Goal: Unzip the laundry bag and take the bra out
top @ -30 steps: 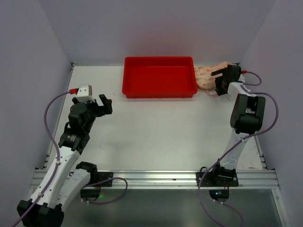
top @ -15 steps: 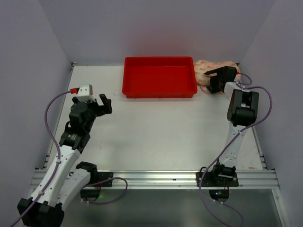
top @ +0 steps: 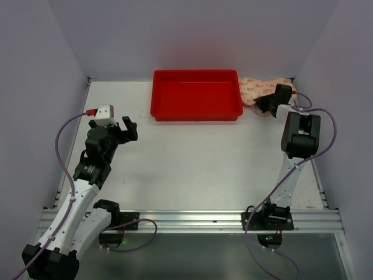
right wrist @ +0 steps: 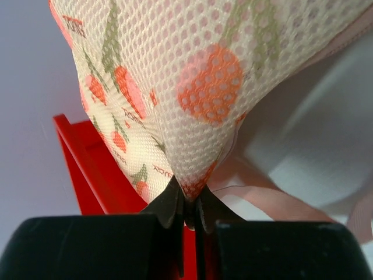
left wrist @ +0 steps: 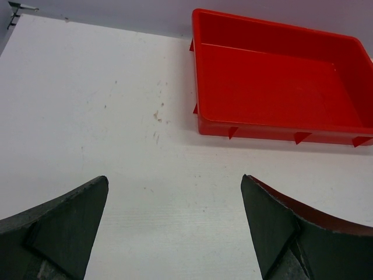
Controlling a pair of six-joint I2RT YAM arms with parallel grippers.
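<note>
White matte sheeting, faintly speckled, forms the table (top: 192, 169) that carries all items. At the far edge, centre, sits the red tray (top: 195, 114): rigid moulded plastic, rectangular and shallow, with small triangular ribs along its outer wall. In the far right corner, just beside the tray's right end, lies the laundry bag (top: 252, 89): a soft padded pouch of open honeycomb mesh, cream with a salmon-pink and green fruit print. A pale pink band (right wrist: 265, 203) runs by its edge. The right gripper (right wrist: 187, 205) has its black fingers pressed together, pinching a pointed corner of the mesh. The left gripper (left wrist: 175, 204) holds its dark, curved fingers spread wide above bare table, well apart from the bag.
</note>
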